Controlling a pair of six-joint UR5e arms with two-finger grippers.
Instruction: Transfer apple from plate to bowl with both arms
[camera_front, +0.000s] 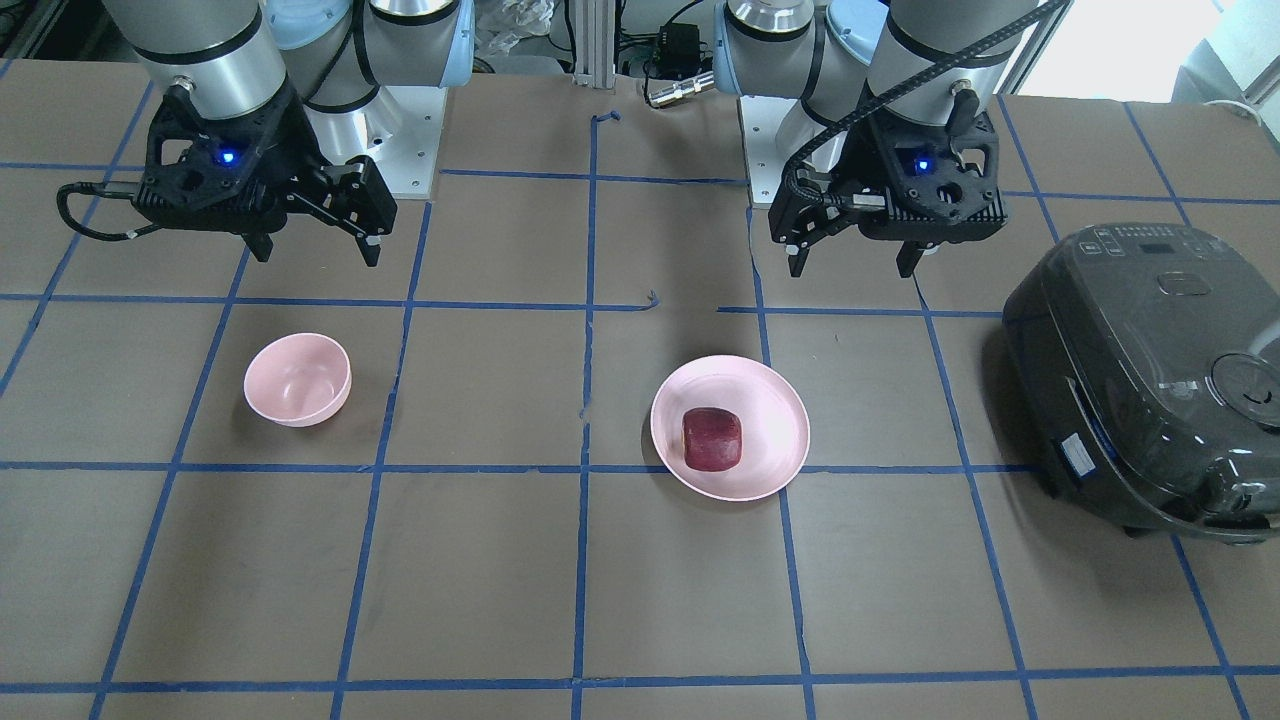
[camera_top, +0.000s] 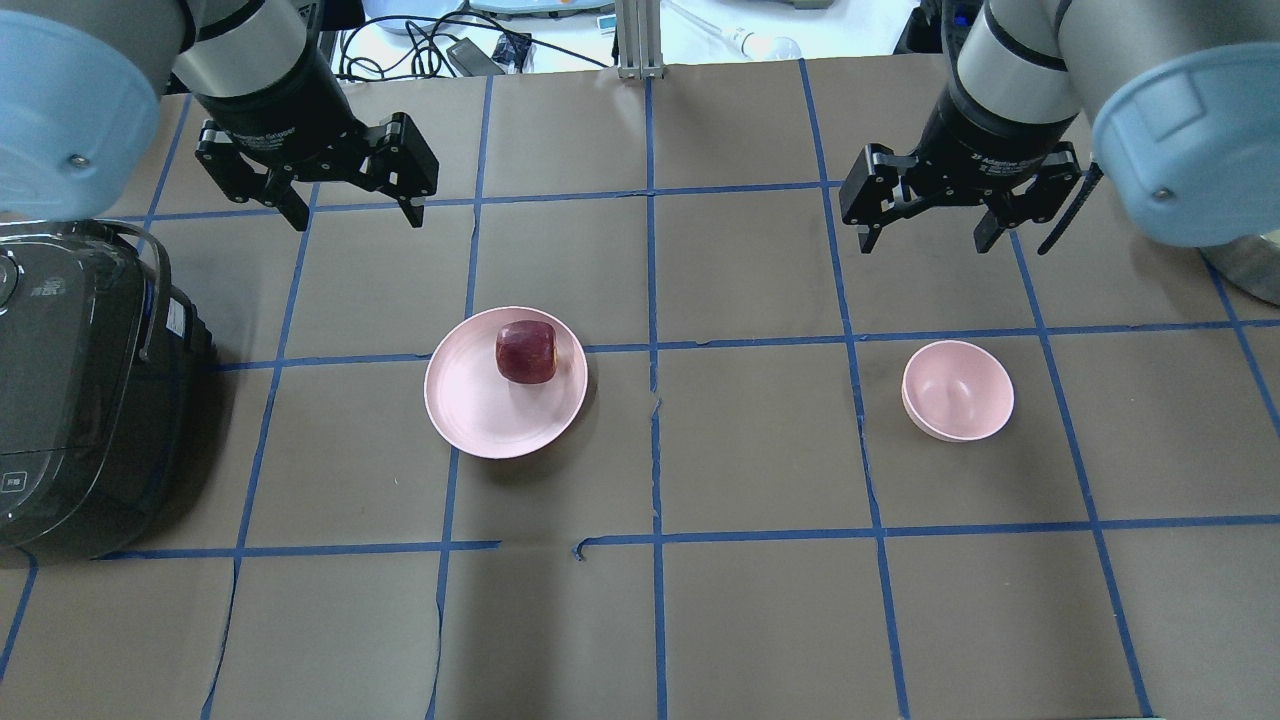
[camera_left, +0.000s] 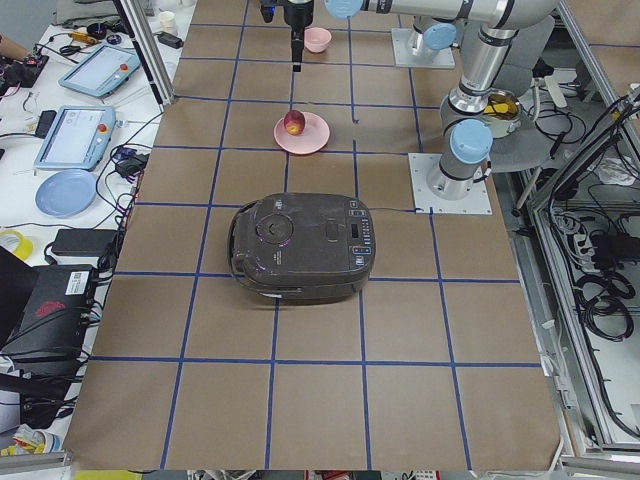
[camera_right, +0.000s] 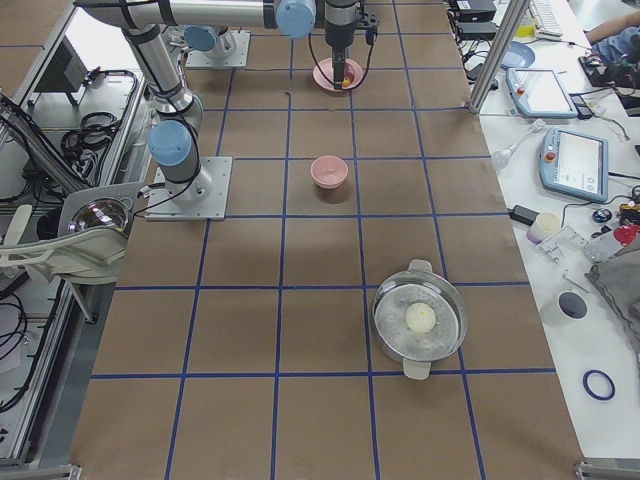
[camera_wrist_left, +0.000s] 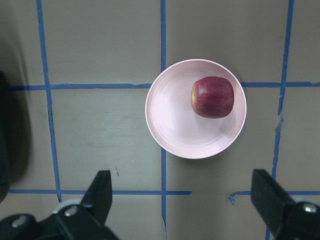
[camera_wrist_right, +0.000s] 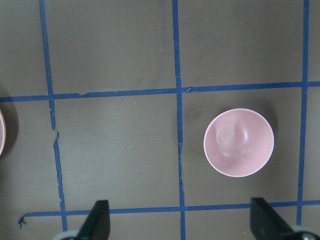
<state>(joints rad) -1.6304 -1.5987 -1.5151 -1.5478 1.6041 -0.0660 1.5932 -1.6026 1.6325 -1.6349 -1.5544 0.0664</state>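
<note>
The left hand (camera_top: 355, 212) hangs raised above the surface (camera_top: 750, 450), its two fingers wide apart and holding nothing. The right hand (camera_top: 926, 240) is also raised, also spread apart and empty.

On the far left of the surface, as the overhead view shows it, stands a big dark rice cooker (camera_top: 70, 400). To the right of it, well apart, lies the plate (camera_top: 470, 420). The bowl (camera_top: 957, 395) stands well apart from the plate, further right, and nothing is inside it. The apple (camera_top: 526, 352) rests slightly off the middle of the plate, toward the back and the right.

The apple lies lower than the left hand and to its right, toward the centre of the surface. How much nearer or farther it lies I cannot tell, because the hand is high and the views disagree. The left hand is clearly the nearer one to the apple; the right hand hangs near the bowl. The apple is blocky and rounded, with no clear long axis, so I judge that the fingers can close from either direction.
</note>
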